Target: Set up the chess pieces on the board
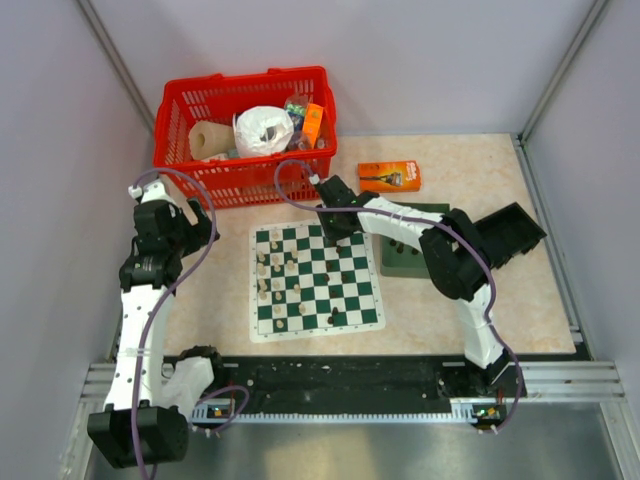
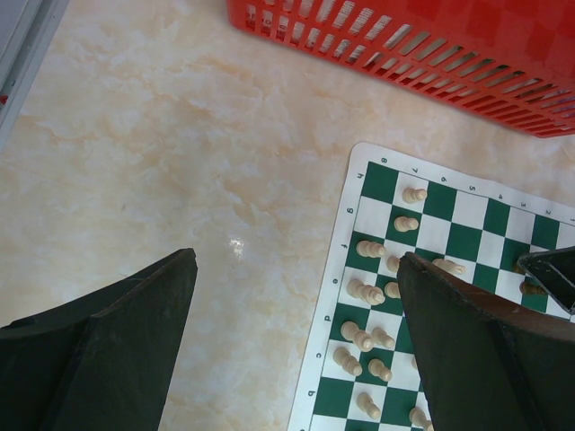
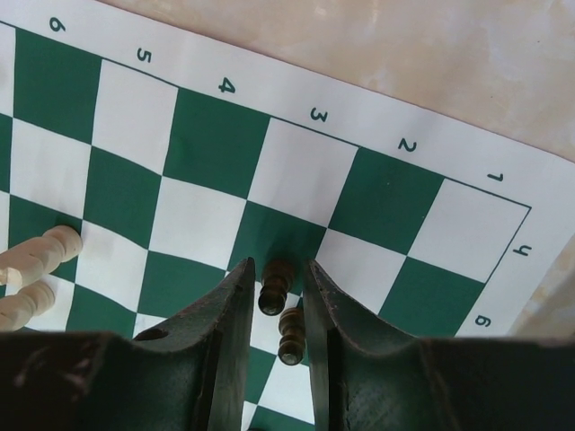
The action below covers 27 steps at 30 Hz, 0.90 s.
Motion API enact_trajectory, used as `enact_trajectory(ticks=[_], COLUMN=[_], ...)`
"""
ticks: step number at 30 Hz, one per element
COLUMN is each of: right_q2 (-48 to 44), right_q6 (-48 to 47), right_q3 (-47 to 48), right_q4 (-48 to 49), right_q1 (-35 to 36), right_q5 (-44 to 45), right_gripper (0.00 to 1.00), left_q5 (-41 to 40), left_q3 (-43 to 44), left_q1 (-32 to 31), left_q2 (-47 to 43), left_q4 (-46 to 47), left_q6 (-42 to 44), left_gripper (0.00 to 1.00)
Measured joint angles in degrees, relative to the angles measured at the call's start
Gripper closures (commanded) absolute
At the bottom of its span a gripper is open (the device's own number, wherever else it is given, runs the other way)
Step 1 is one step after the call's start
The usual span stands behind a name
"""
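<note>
The board [image 1: 345,275] lies flat mid-table. Cream chess pieces [image 1: 265,280] stand along its left files, also seen as cream pieces [image 2: 368,292] in the left wrist view. My right gripper [image 3: 277,268] reaches down over the board's far edge [image 1: 335,232]. Its fingers stand close on either side of a dark pawn [image 3: 275,287] that rests upright on a green square. A second dark pawn [image 3: 292,337] stands just in front of it. My left gripper [image 2: 298,259] hangs wide open over bare table left of the board [image 2: 467,242], holding nothing.
A red basket [image 1: 245,130] of oddments sits behind the board. An orange box [image 1: 389,176] lies at the back right. A dark green tray [image 1: 405,255] holding dark pieces and a black bin [image 1: 510,232] stand right of the board. White walls close in on both sides.
</note>
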Motion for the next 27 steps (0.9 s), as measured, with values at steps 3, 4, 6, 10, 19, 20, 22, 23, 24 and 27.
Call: enact_trajectory(ticks=[3,4,6,10,19,20,22,23,24,27], right_q2=[0.00,0.00,0.00,0.00,0.00,0.00,0.00,0.00,0.00,0.00], right_q6=[0.00,0.00,0.00,0.02,0.04,0.04,0.07,0.07,0.07,0.11], right_q3=[0.00,0.00,0.00,-0.02,-0.02,-0.02,0.00,0.02,0.04,0.17], right_q4=[-0.22,-0.33,-0.50,-0.59,-0.59,-0.59,-0.59,-0.59,-0.59,-0.61], right_q1=[0.00,0.00,0.00,0.00,0.02,0.00,0.00,0.00,0.00,-0.22], right_q5=[0.00,0.02,0.02,0.24,1.49,1.97,3.06,3.67,4.35,5.79], right_gripper=[0.71,0.72,0.73,0.78,0.85,0.86,0.86,0.86,0.86,0.86], left_q5=[-0.02,-0.02,-0.02,0.00,-0.02,0.00,0.00,0.00,0.00,0.00], left_q3=[0.00,0.00,0.00,0.00,0.00,0.00,0.00,0.00,0.00,0.00], left_q1=[0.00,0.00,0.00,0.00,0.00,0.00,0.00,0.00,0.00,0.00], left_q2=[-0.02,-0.02,0.00,-0.02,-0.02,0.00,-0.02,0.00,-0.02,0.00], left_q4=[0.00,0.00,0.00,0.00,0.00,0.00,0.00,0.00,0.00,0.02], left_q6=[0.00,0.00,0.00,0.00,-0.02,0.00,0.00,-0.02,-0.02,-0.02], left_gripper=[0.01,0.01,0.01,0.01,0.01,0.01,0.01,0.01,0.01,0.01])
